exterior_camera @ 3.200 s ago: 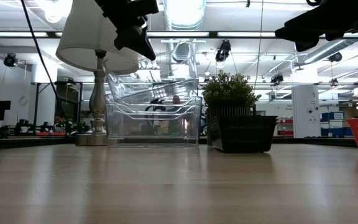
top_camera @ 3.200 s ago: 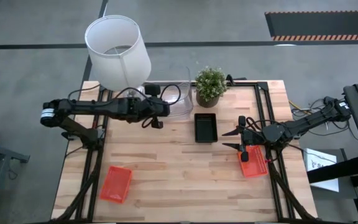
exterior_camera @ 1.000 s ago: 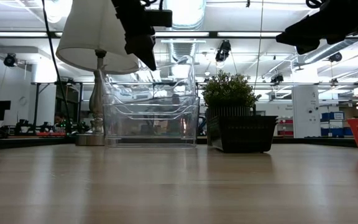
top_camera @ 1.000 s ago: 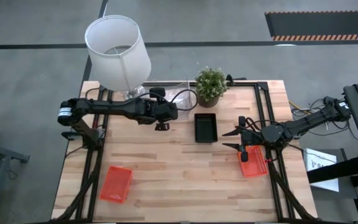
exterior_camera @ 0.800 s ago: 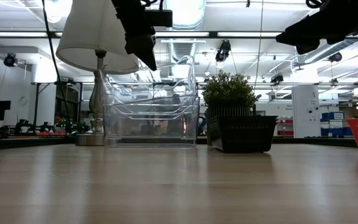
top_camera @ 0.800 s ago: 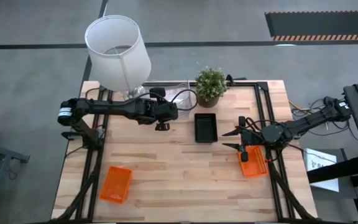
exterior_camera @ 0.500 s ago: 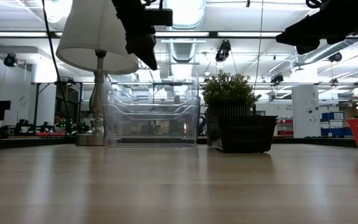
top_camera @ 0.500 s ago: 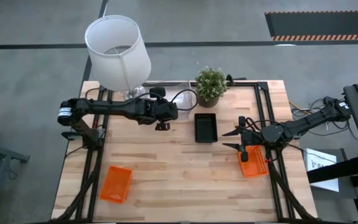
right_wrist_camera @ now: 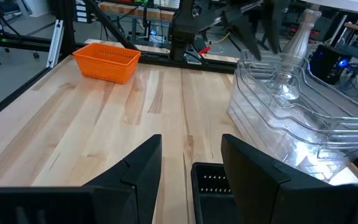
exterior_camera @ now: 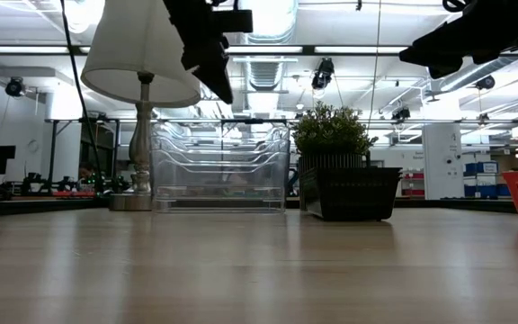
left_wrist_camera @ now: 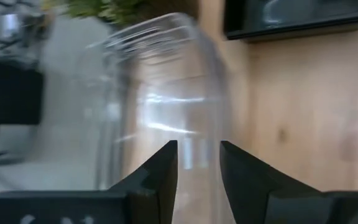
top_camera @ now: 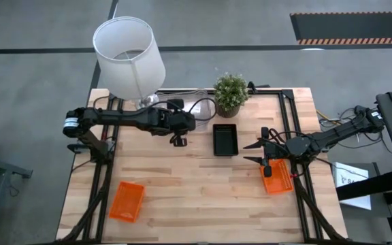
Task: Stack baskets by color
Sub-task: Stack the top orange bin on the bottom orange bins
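Observation:
Several clear baskets [top_camera: 197, 112] stand nested in a level stack [exterior_camera: 220, 166] at the table's far side, beside the lamp. My left gripper [top_camera: 177, 141] hangs open just above the stack's near rim [left_wrist_camera: 191, 81], touching nothing. A black basket [top_camera: 224, 138] sits on the table mid-right. One orange basket [top_camera: 126, 201] lies near the front left corner. Another orange basket [top_camera: 278, 178] rests at the right edge, under my right gripper [top_camera: 260, 153], which hovers open [right_wrist_camera: 191, 168] and empty.
A white-shaded lamp [top_camera: 128, 58] stands at the far left corner and a potted plant [top_camera: 231, 93] just beyond the black basket. Bare wood fills the table's middle and near side [top_camera: 196, 197].
The top clear basket, tilted up on one side a second ago, has sunk level into the clear stack. My left gripper has let it go and stays above the stack, its wrist turned slightly.

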You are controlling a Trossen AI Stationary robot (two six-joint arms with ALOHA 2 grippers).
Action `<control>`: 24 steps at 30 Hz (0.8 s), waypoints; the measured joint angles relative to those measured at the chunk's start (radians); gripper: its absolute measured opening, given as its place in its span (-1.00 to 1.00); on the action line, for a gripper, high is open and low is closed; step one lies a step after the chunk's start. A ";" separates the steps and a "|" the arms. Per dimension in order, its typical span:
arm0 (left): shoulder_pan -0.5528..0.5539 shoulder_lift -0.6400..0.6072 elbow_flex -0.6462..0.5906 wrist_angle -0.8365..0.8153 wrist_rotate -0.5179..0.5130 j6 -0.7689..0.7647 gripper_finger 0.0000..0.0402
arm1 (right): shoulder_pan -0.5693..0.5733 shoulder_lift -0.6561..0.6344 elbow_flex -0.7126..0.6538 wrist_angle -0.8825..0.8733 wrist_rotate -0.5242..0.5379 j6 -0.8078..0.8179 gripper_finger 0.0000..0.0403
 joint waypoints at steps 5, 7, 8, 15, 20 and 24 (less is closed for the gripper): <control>-0.008 0.000 -0.003 0.010 0.133 -0.003 -0.49 | 0.000 0.000 0.000 0.000 0.000 0.000 -0.21; -0.019 0.000 -0.012 0.039 0.171 -0.003 -0.49 | 0.000 0.000 0.000 0.000 0.000 0.000 -0.21; -0.025 0.000 -0.019 0.059 0.180 -0.001 -0.49 | 0.000 0.000 0.000 0.000 0.000 0.000 -0.21; -0.086 -0.005 -0.092 0.181 0.203 0.019 -0.49 | 0.000 0.000 -0.002 0.001 0.000 0.019 -0.21; -0.136 -0.035 -0.150 0.300 0.210 0.018 -0.49 | 0.000 0.000 -0.003 0.002 0.000 0.039 -0.21; -0.176 -0.070 -0.217 0.418 0.218 -0.004 -0.49 | 0.000 0.000 -0.004 0.004 0.000 0.042 -0.21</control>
